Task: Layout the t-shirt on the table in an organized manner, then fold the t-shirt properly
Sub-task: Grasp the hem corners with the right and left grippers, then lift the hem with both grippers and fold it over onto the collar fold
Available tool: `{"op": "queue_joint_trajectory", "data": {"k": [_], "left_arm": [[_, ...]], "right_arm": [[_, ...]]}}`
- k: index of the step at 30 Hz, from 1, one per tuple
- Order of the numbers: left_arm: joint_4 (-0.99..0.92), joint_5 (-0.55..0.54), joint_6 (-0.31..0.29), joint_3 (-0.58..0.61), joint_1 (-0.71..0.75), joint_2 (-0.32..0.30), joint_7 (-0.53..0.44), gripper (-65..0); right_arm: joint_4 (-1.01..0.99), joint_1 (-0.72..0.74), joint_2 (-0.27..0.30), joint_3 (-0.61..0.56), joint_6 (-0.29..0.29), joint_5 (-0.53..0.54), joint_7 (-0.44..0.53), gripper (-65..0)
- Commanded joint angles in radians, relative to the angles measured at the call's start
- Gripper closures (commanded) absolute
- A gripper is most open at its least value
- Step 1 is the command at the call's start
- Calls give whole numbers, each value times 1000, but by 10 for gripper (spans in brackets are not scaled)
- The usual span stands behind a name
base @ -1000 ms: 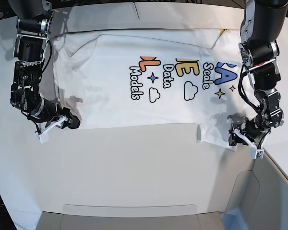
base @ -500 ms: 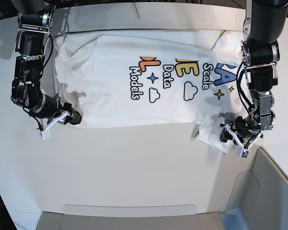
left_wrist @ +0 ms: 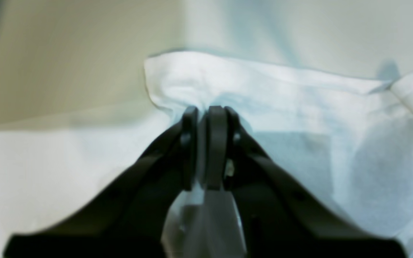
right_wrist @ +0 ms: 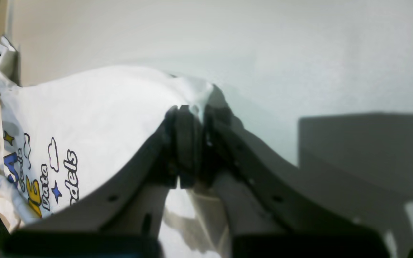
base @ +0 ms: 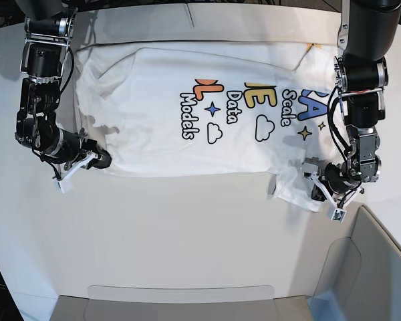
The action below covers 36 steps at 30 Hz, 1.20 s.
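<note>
The white t-shirt [base: 160,80] lies spread face up across the far part of the table [base: 187,227], its coloured print [base: 237,107] turned sideways. My left gripper [base: 316,187] sits at the near right sleeve. In the left wrist view its fingers [left_wrist: 215,143] are shut on a fold of the t-shirt [left_wrist: 299,107]. My right gripper [base: 100,160] is at the near left corner of the shirt. There the right gripper [right_wrist: 192,114] pinches the t-shirt [right_wrist: 95,118] at its raised corner, jaws shut.
A grey-white bin [base: 371,267] stands at the near right corner, close to my left arm. A pale flat panel [base: 180,301] runs along the near edge. The table's far edge curves behind the shirt.
Both grippers have gone from open to shut on the shirt's edge. The left one slid inward onto the sleeve; the right one nudged toward the shirt's corner.
</note>
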Motion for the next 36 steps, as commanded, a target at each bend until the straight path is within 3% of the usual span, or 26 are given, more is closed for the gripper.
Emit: {"op": "queue_joint_trajectory", "data": {"k": [1,10,19,24,27,36], "left_arm": [[6,16,-3,-1,-18,-9,31,-38],[6,19,-3,-225,-18,-12,36,-20],[9,19,-3,-238,-11,-12,39,0],[20,19,-3,-238,-11,-14,102,0],[127,19,-3,-238,-1,-14,146,0],[649,18,-3,-242,231,-9,326,0]], "right_arm": [[1,5,10,-4,-17,-46,-46,-13],[99,-5,7,-4,-17,-49,-47,-10],[207,-28,4,-4,-20,-49,-72,0],[208,-30,4,-4,-19,-49,-79,0],[210,-31,4,-4,-19,-49,-79,0],[296,-59,6,-5,-20,-49,-79,0]]}}
